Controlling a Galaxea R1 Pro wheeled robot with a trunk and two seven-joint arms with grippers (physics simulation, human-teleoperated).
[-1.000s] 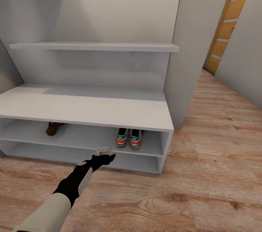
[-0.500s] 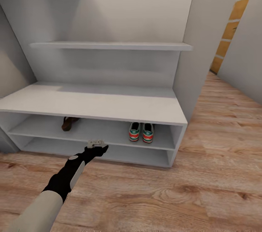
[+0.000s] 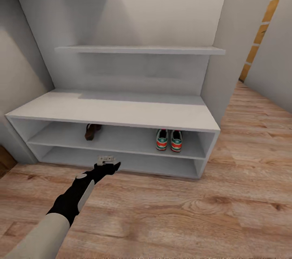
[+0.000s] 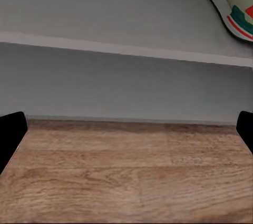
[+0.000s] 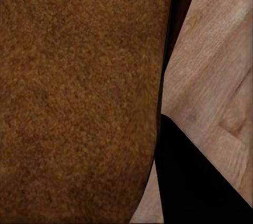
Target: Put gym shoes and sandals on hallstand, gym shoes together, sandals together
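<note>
Both gym shoes (image 3: 169, 140) stand side by side, heels outward, at the right of the hallstand's (image 3: 109, 111) upper open shelf. One of them appears as gym shoe (image 4: 232, 0) in the left wrist view. One dark brown sandal (image 3: 91, 131) lies on the same shelf toward the left. My left gripper (image 3: 107, 163) hovers low over the corridor floor (image 3: 182, 210), just before the rack's bottom shelf, open and empty, its fingers (image 4: 9, 134) spread wide. In the right wrist view a tan-brown sandal (image 5: 79, 92) sits very close against a black finger (image 5: 190, 182), held above the floor.
A staggered wall shelf (image 3: 138, 50) hangs above the bench top. A grey wall column (image 3: 235, 48) rises right of the rack, with an orange wooden door (image 3: 267, 19) behind it. Open floor spreads in front and to the right.
The camera has swung left, so the whole rack sits further right in the picture. My left gripper has drawn slightly back from the shelf edge and stays open.
</note>
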